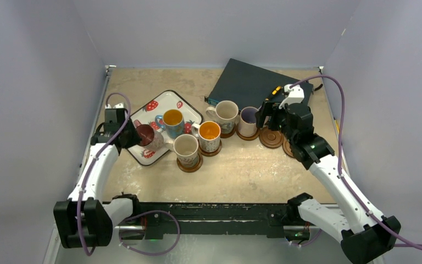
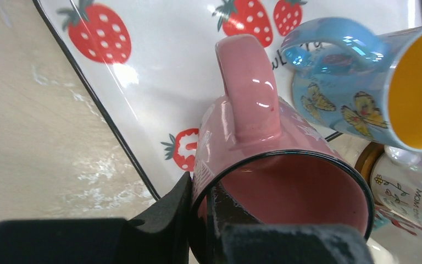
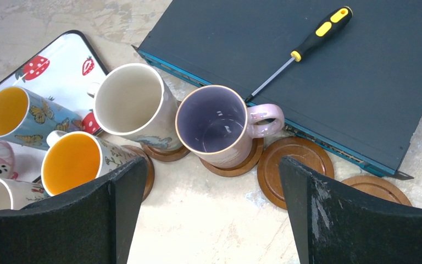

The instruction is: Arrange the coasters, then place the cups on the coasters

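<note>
The rim of the pink cup (image 2: 220, 137) is pinched by the left gripper (image 2: 200, 201) at the tray (image 2: 159, 71), beside the blue cup (image 2: 335, 93). The right gripper (image 3: 211, 170) is held spread near 2 bare coasters (image 3: 299, 149). 4 cups (image 3: 211, 124) are seated on coasters; 2 are left.

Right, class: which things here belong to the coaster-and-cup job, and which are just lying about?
Job: coasters, cups, including the pink mug in the left gripper.
Lying about: strawberry tray, screwdriver, dark flat box.
</note>
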Available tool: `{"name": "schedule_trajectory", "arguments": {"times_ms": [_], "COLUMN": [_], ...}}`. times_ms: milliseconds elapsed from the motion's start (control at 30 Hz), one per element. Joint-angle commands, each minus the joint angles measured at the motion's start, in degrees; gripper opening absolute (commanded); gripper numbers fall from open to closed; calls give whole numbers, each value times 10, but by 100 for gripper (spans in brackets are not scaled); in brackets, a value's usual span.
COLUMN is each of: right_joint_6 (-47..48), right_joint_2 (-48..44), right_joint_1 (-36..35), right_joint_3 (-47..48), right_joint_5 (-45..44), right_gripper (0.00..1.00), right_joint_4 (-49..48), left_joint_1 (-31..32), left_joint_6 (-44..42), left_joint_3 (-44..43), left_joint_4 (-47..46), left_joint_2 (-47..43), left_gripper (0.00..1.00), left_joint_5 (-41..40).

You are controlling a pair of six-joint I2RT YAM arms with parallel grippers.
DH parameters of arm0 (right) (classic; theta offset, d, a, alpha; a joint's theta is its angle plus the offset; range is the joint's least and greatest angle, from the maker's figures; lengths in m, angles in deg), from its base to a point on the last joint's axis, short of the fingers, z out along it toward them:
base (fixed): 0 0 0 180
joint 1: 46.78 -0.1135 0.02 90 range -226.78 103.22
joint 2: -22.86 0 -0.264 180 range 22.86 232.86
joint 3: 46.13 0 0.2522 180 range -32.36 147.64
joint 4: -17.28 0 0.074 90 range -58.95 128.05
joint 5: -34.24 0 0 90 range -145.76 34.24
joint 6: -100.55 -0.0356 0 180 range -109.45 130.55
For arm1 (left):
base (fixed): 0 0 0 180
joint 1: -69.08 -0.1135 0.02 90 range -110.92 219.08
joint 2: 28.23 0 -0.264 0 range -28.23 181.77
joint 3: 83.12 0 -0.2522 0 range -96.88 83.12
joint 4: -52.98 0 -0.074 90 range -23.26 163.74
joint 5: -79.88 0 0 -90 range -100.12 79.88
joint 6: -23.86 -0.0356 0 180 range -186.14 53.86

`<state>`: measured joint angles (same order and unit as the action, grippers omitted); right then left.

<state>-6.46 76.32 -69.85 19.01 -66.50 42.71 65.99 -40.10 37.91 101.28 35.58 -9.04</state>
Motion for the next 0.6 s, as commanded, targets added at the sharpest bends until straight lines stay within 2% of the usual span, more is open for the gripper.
{"name": "schedule_trajectory", "arguments": {"times_ms": [0,233,400,500,567], "right_joint_6": [-2,-4,-6,-8,-9], "right_joint_2": [-10,-16,-23,-24,-24], "right_joint_1": [2,2,2,2,2], "right_joint_3": [2,0,2,5,6], "right_joint_5": [-8,-12,-13,-11,-7], "right_gripper": [92,92,92,93,93], "right_joint_4": [-16,-15,-16,-17,-17], "left_joint_1": [0,1,3,25,69], "left_joint_6": [-43,-93,-114,-127,-132], "left_joint_3": [-73,-141,-212,-262,-294], "left_joint_4": [-37,-10,1,15,34], "left_joint_2": [-56,-53,-52,-47,-36], "left_gripper": [0,0,0,0,0], "left_joint_5": [-10,27,94,132,137]}}
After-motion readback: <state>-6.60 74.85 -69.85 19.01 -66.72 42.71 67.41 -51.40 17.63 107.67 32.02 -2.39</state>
